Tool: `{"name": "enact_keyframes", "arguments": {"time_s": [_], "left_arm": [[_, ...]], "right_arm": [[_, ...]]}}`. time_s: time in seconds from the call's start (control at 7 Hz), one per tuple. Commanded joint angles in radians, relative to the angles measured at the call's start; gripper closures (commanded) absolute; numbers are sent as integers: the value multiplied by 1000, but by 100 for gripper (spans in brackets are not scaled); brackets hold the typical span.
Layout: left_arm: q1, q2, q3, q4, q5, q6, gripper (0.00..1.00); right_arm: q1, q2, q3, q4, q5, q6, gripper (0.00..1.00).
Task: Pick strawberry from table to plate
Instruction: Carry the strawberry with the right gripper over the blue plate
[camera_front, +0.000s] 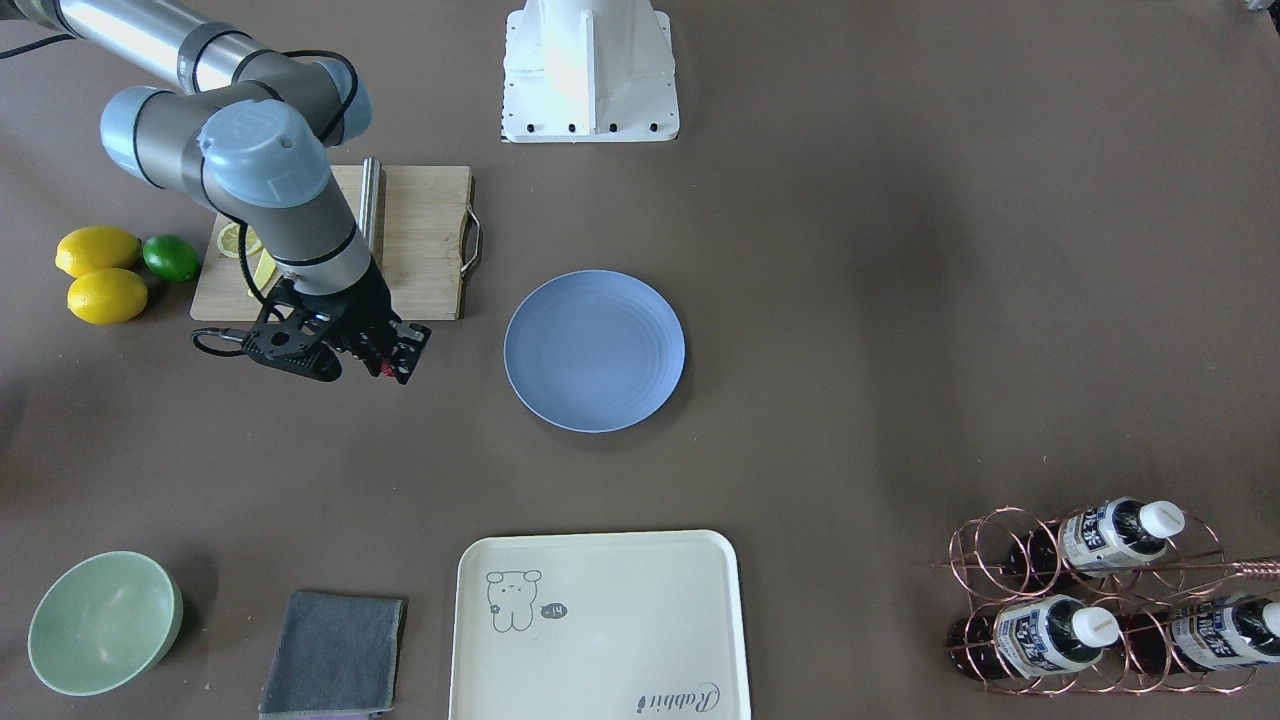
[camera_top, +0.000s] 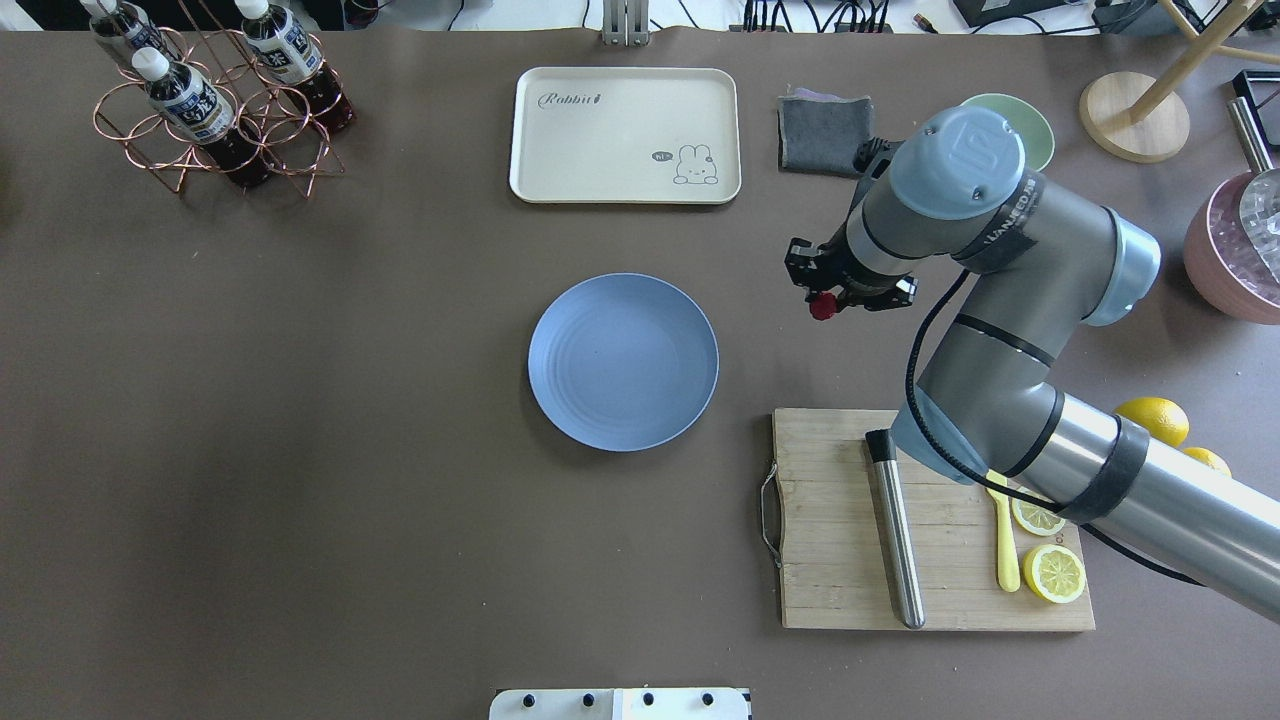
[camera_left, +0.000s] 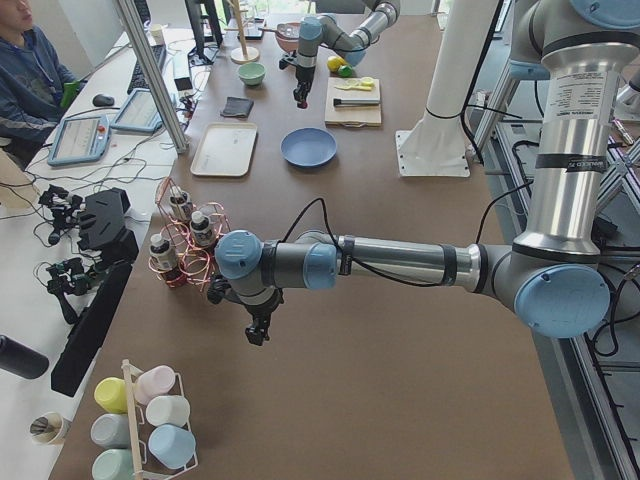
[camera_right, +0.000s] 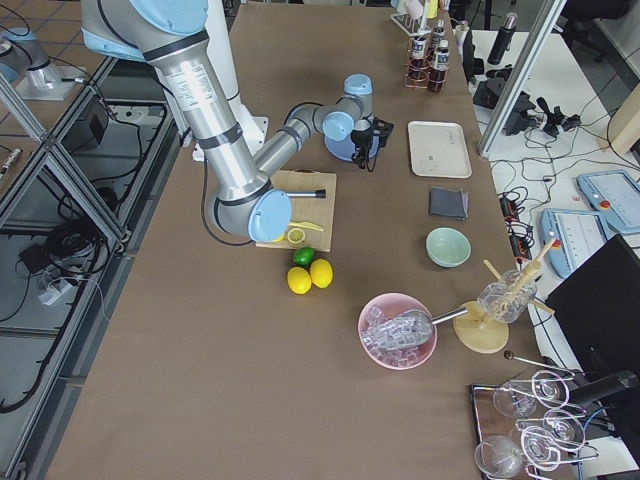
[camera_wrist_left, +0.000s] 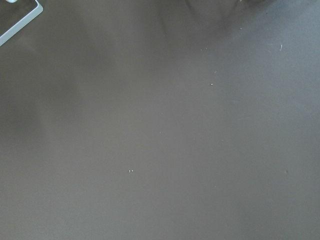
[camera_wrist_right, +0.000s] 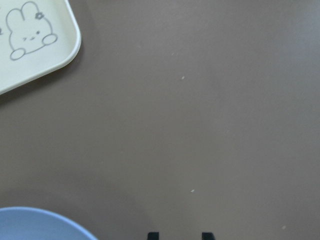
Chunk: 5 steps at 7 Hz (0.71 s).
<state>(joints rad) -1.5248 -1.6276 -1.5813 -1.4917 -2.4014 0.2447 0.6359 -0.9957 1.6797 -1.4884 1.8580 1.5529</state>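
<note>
The strawberry (camera_top: 823, 305) is a small dark-red berry, and my right gripper (camera_top: 826, 300) is shut on it above the brown table (camera_top: 300, 400), right of the light-blue plate (camera_top: 623, 361). In the front-facing view a bit of red strawberry (camera_front: 384, 368) shows between the black fingers of the right gripper (camera_front: 388, 362), left of the plate (camera_front: 594, 350). The right wrist view shows only two dark fingertips (camera_wrist_right: 152, 235) at the bottom edge, the plate's rim (camera_wrist_right: 45, 222) at lower left and a corner of the cream tray at upper left. My left gripper (camera_left: 258, 335) appears only in the exterior left view, low over bare table; whether it is open or shut I cannot tell.
A wooden cutting board (camera_top: 840, 560) with a steel rod, a yellow knife and lemon slices lies under the right arm. A cream tray (camera_top: 625, 135), grey cloth (camera_top: 822, 130) and green bowl (camera_top: 1035, 120) stand beyond the plate. A copper rack of bottles (camera_top: 215, 100) is at the far left.
</note>
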Motion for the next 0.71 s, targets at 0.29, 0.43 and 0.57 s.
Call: {"name": "enact_keyframes", "arguments": {"time_s": [0.29, 0.43, 0.57], "left_arm": [[0, 0, -5, 2, 28, -1, 1], [-2, 0, -3, 4, 27, -1, 1], [-2, 2, -3, 5, 28, -1, 1]], "right_arm": [[-171, 303, -251, -35, -195, 344, 100], [-186, 314, -285, -8, -229, 351, 100], [-188, 313, -304, 14, -230, 346, 100]]}}
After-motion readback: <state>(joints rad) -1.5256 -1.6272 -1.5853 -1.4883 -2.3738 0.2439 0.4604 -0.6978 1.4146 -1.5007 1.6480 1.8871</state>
